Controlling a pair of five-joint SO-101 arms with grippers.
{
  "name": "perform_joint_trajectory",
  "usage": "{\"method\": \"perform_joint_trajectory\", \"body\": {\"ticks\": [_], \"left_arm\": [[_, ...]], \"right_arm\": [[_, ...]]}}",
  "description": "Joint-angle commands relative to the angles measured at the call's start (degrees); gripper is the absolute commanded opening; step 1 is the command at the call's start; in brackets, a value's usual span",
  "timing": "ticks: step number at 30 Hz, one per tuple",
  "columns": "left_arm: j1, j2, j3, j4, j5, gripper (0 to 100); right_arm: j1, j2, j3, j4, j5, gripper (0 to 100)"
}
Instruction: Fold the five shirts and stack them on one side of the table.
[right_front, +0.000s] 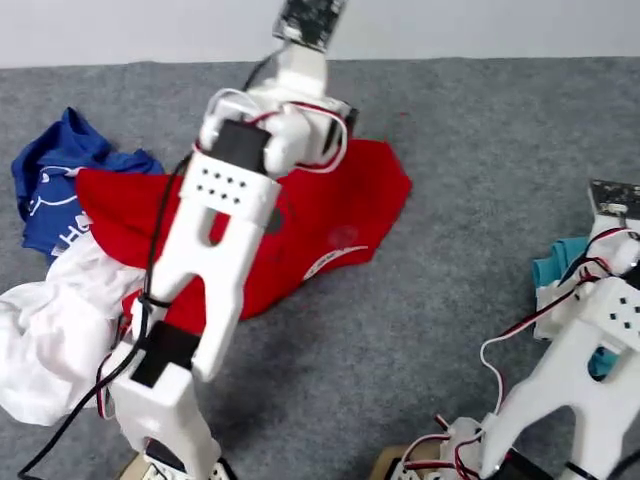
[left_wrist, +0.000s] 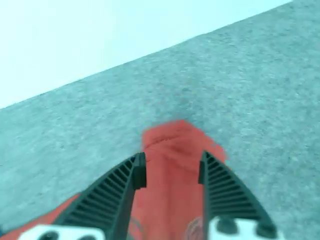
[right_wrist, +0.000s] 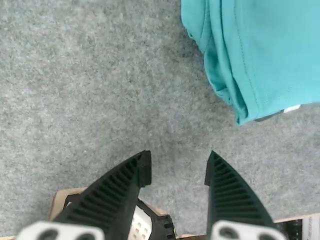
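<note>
Shirts lie in several places on the grey tabletop (right_front: 450, 250): a red shirt (right_front: 330, 215) spread loosely near the middle, a blue shirt (right_front: 50, 190) crumpled at the far left edge and partly under the red one, a white shirt (right_front: 50, 330) bunched at the near left and touching the red one, and a teal shirt (right_wrist: 260, 50) at the right side that looks already folded, with layered edges showing. The left arm (right_front: 215, 250) stretches out over the red shirt, and in its wrist view its jaws stand apart with red cloth beneath and between them and the shirt's far edge just past the tips; they hold nothing. The right arm (right_front: 580, 370) sits beside the teal shirt, its jaws likewise apart over bare tabletop, the teal cloth near but not touched. The step in hand appears to be the folding of the red shirt, barely begun, since it is rumpled and unfolded. The next move likely calls for the left jaws to come down on the far edge, pinch a single layer and draw it back over the body of the shirt without dragging the white or blue ones along
</note>
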Motion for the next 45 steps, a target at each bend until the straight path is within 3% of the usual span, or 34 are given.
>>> {"method": "perform_joint_trajectory", "body": {"ticks": [1, 7, 12, 15, 23, 30, 33, 45], "left_arm": [[-3.69, -0.26, -5.85, 4.22, 0.44, 19], [-17.32, -0.44, -11.82, 14.33, -1.14, 18], [-33.41, -0.44, -15.6, 23.91, -1.32, 18], [-43.52, -0.44, -16.75, 28.4, -5.27, 18], [-65.14, -0.18, -12.53, 29.54, -12.48, 18], [-73.49, 0.0, -6.73, 29.54, -16.0, 18], [-75.6, 0.09, -4.26, 29.54, -16.53, 18], [-76.4, 0.09, -0.4, 28.66, -16.18, 18]], "right_arm": [[-4.62, -1.89, -0.7, 2.07, 0.26, 19.4], [-18.95, -1.89, -0.88, 1.98, -3.08, 19.2], [-33.01, -1.36, -0.88, 1.8, -8.44, 19.1], [-41.8, -1.27, -0.97, -0.66, -12.22, 19.1], [-61.93, 0.66, -0.7, -14.46, -15.12, 19.3], [-73.36, 13.41, -3.6, -19.74, -15.12, 20.2], [-77.93, 19.38, -8.35, -20.18, -15.21, 26.5], [-87.69, 50.07, -35.78, -20.18, -14.95, 29.2]]}}
